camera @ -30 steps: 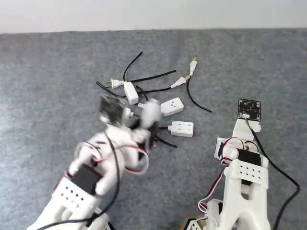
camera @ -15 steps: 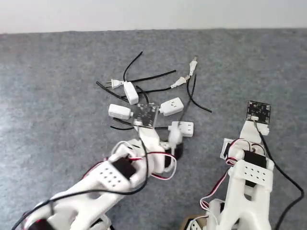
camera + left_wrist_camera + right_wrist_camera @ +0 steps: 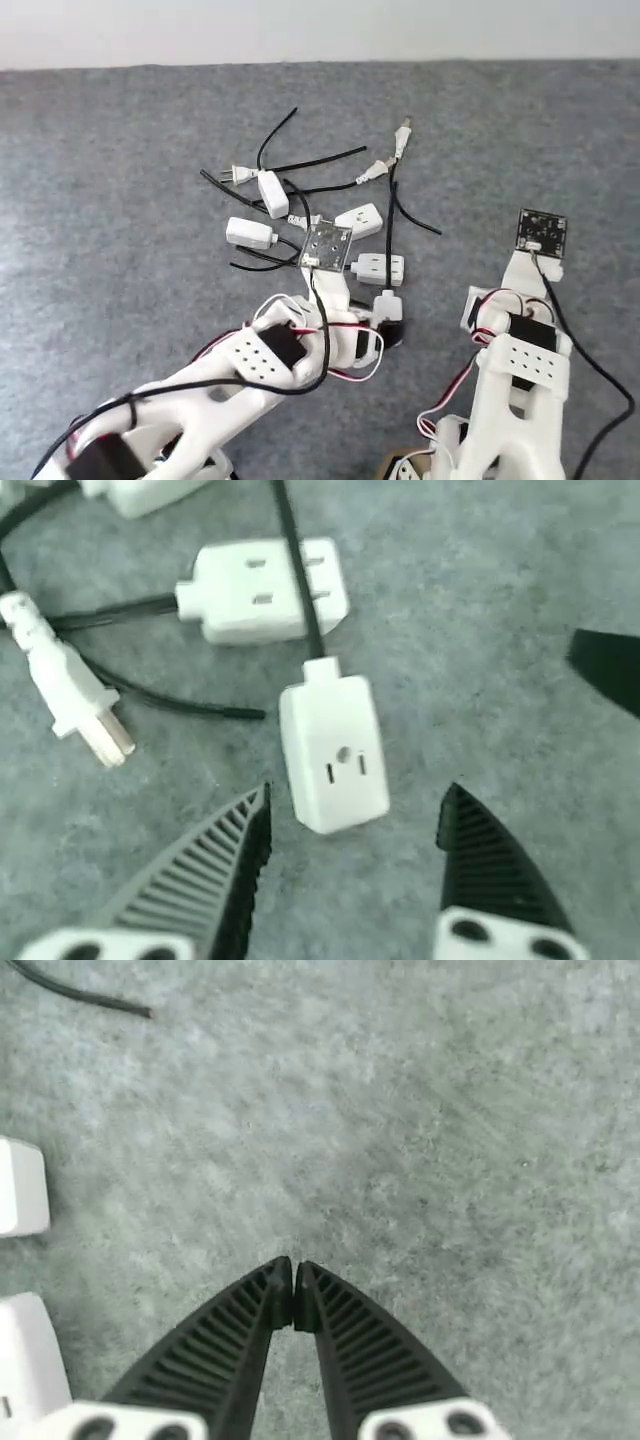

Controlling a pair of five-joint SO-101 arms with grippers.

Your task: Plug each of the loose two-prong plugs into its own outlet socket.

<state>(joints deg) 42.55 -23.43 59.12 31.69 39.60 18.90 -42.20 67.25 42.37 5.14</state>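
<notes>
**Left hand opened around a socket, no plug taken yet**

Left wrist view: the left hand (image 3: pixel 358 798) stood partly open. Its 2 fingers flanked a white socket (image 3: pixel 333 745) that lay face up on the grey tabletop (image 3: pixel 520 630), touching neither finger. The socket's black cord (image 3: pixel 297 570) ran away across a second socket (image 3: pixel 262 590). A loose plug (image 3: pixel 75 695) lay off to one side with its prongs bare, apart from both sockets.

Right wrist view: the right hand (image 3: pixel 292 1285) was closed on nothing, over bare tabletop. A white block (image 3: pixel 18 1200) sat at the edge of the view.

High view: the left arm reached into the tangle of cords in the middle, and the right arm sat well apart from it. At the far end of the tangle lay 2 more plugs (image 3: pixel 403 130), and no plug looked seated in a socket.

The step in hand seemed to be the release, setting down the socket the left hand had carried here. Next, the left hand probably had to draw back from the socket's sides without catching the cord. The right hand would then need to open, fetch a plug and line its prongs up with the slots.
</notes>
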